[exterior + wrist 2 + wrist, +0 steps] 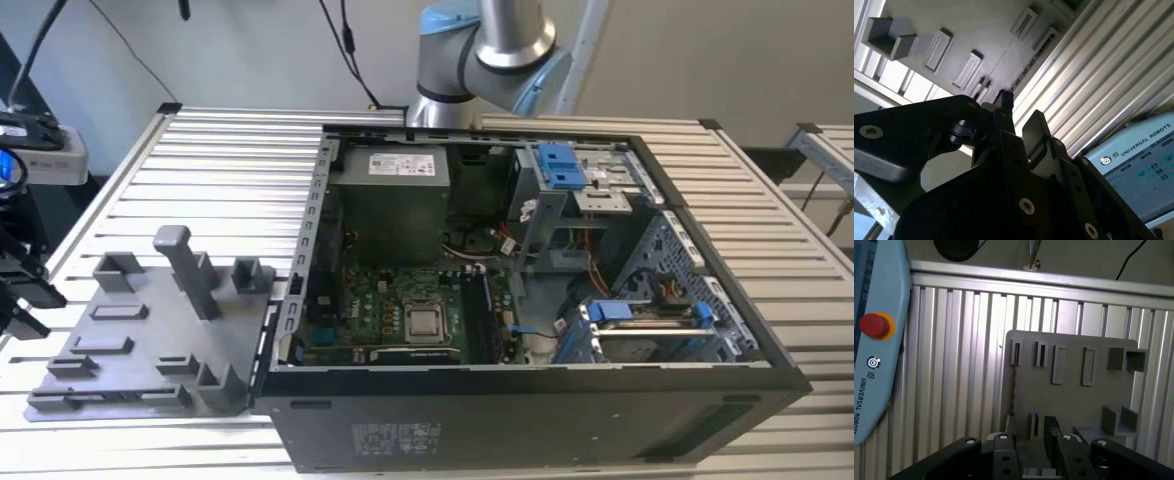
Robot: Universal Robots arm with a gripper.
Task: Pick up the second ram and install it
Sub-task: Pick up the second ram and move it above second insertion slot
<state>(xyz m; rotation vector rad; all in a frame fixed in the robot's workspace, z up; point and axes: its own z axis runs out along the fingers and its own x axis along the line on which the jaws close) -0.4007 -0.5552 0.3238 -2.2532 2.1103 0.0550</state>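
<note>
Status: early. Nothing picked yet, as far as I can see.

End effector (1029,432) hangs over the grey tray (134,350). Its jaws stand apart with nothing between them, so it's open and empty.

The second ram (1014,385), as I read it, is the thin dark strip in the first wrist view. It stands edge-on across the tray, bridging two slotted holders. It's seated in the tray, not lifted and not in the jaws. It lines up just beside one finger (1004,452) rather than centred in the gap, though the camera angle could account for that.

The neighbouring holder pair (1040,354) looks vacant. That would fit a first stick already taken, but that's my judgement, not something I can see.

In the exterior view the tray sits at 9 o'clock from the open PC case (534,430), on the exterior view's left. Both are on the slatted bench (240,150).

Inside the case, the memory slots (487,310) run at 3 o'clock from the CPU socket (424,322). They show as long dark strips, and I can't tell whether any stick is seated there.

A teach pendant (874,340) lies near the tray, clear of the work.

Done: end effector positioned above the tray. Left: the whole grasp and lift, and the whole install into the board.
</note>
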